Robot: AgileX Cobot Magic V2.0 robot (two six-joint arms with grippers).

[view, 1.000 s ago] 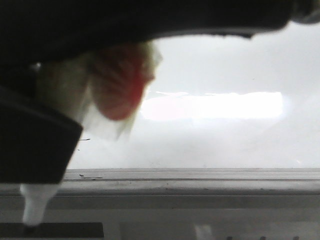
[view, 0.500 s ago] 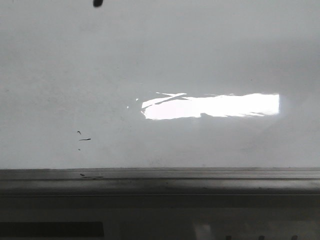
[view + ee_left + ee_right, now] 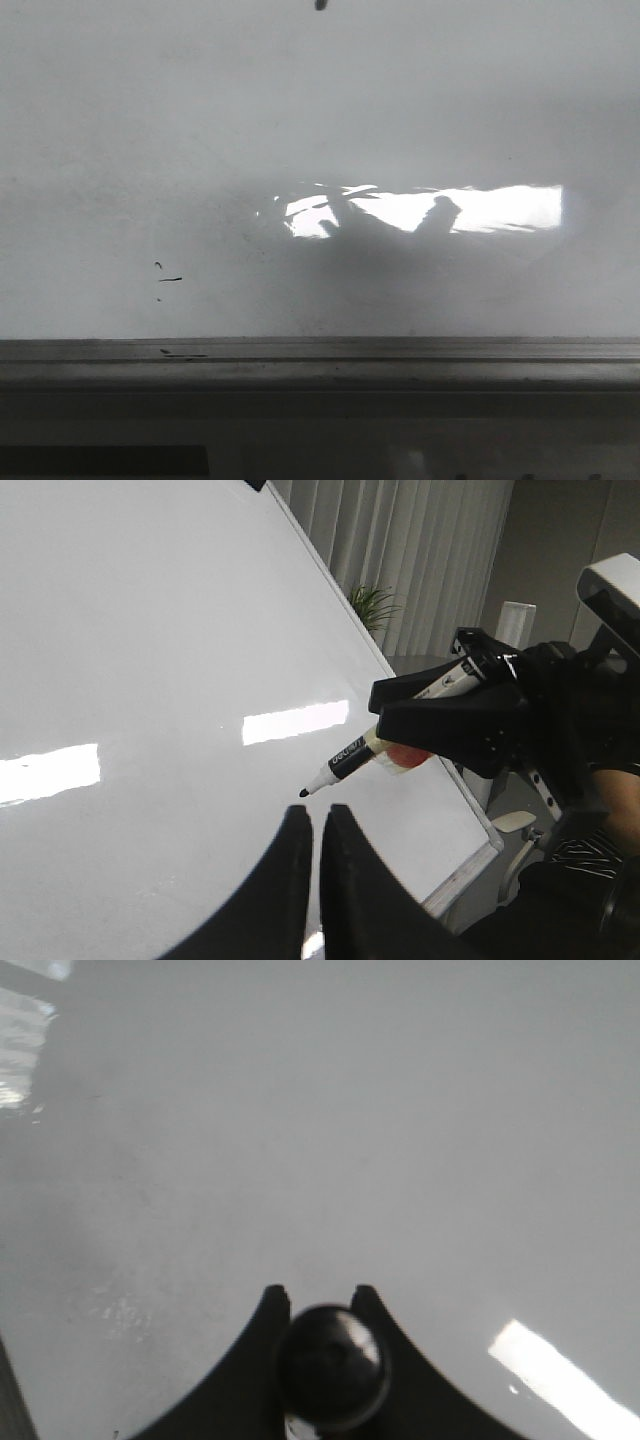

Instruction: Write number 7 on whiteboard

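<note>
Whiteboard (image 3: 300, 120) fills the front view, no 7 stroke on it. Versus 0.5 s ago: dark tip at the top edge has shifted right, and arm shadows now cut into the glare patch (image 3: 500, 208). Right hand (image 3: 455, 715) clamps the marker (image 3: 345, 763), tip just off the board. Left hand (image 3: 318, 825) nearly closed, empty, beside the tip.

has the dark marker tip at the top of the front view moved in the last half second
Yes. The marker tip sits further right along the top edge, now above the left end of the whiteboard glare.
</note>
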